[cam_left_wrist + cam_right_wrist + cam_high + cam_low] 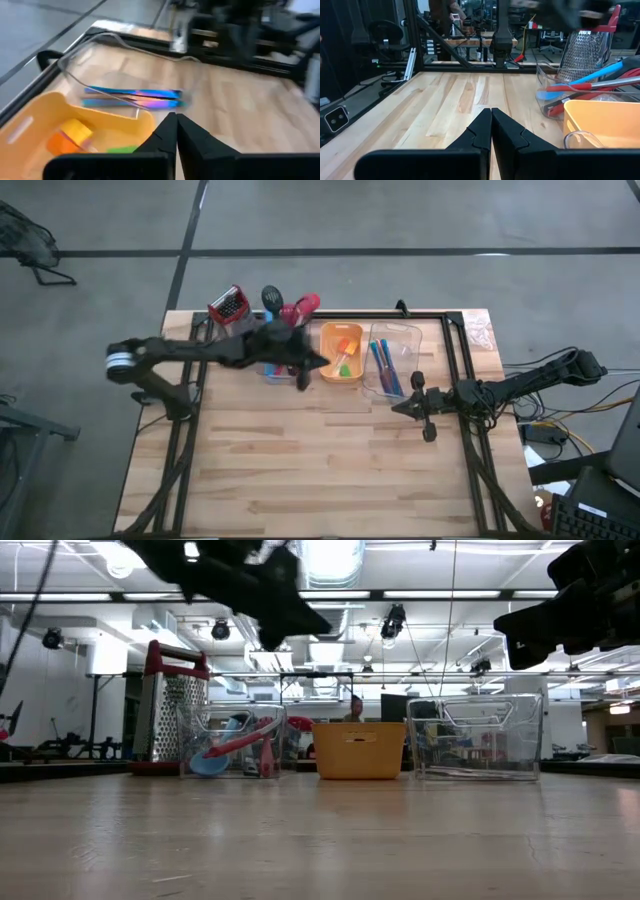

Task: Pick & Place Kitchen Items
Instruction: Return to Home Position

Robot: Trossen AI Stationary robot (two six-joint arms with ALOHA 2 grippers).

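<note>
Spatulas [345, 356] in yellow bin [340, 327] | left gripper [318, 363] raised beside it — pressed together | right gripper [398, 408] — together

Spoons [304, 305], orange bin [341, 327], clear bin [395, 328], grater [228, 305]

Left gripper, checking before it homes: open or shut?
Shut. The left gripper shows its tips touching in its wrist view, with nothing held between them.

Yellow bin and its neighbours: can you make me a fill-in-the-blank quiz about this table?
The yellow bin stands between two ___ bins.
The blue-handled cutlery lies in the bin nearer the ___ arm.
The metal grater has a ___ handle.
The left tool and the right tool are both ___.
Missing: clear; right; red; shut.
</note>
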